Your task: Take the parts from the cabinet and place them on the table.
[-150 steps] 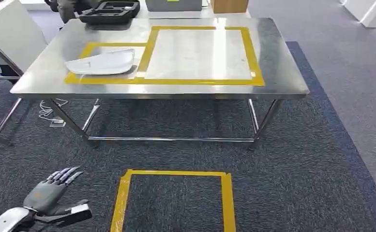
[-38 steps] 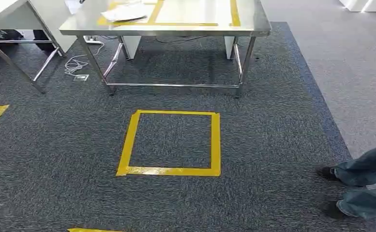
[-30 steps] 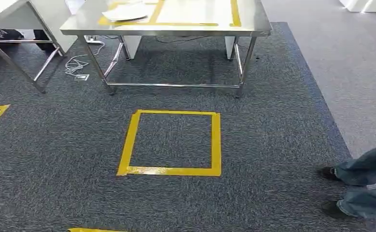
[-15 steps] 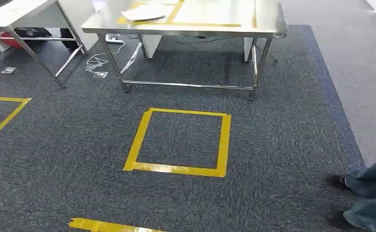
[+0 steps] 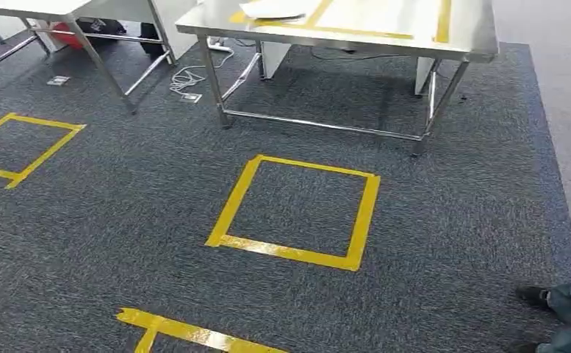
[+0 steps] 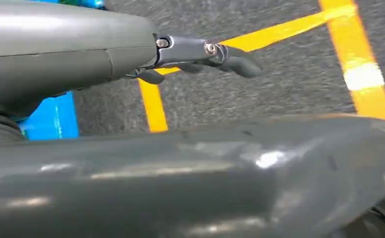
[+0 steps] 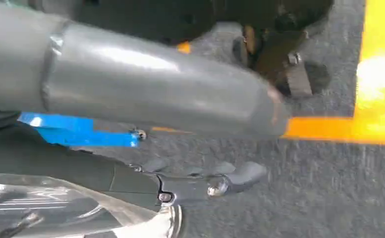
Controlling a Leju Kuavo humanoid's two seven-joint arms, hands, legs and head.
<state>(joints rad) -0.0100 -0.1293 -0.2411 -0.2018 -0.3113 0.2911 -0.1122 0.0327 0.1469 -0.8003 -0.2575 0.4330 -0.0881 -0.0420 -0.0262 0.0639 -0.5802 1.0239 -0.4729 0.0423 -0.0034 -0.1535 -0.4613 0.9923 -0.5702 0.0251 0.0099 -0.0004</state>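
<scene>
1. Stainless-steel table w/ yellow tape outlines [image 5: 458, 45] is standing at the far side of the head view, on the dark grey carpet [image 5: 120, 220].
2. Pale, flat, curved white part [image 5: 271, 9] is lying on the tabletop inside the yellow tape, toward the table's left end and partly cut off by the frame edge.
3. A second metal-legged table [image 5: 62, 9] is standing off to the left, apart from the first one.
4. White cables w/ a small plug block [image 5: 187, 77] are trailing on the carpet by the steel table's front-left leg.
5. Yellow tape square [image 5: 293, 213] is sitting on the carpet in front of the table; another taped square [image 5: 25, 143] is lying further left; a yellow strip [image 5: 187, 332] is running along the near edge.
6. A person's dark shoe and blue trouser leg [image 5: 561, 301] are showing at the near right corner of the carpet.
7. Left hand [image 6: 200, 54] is hanging over carpet and yellow tape; dark fingers [image 6: 235, 62] are reaching out w/ nothing between them, thumb apart from them, so it's holding nothing.
8. Right hand [image 7: 200, 181] is hanging above the carpet too; fingers [image 7: 245, 173] are stretched out, slightly bent, w/ nothing in them.
9. Something clear and shiny is showing at the right wrist view's corner by the hand; can't tell what it is.
</scene>
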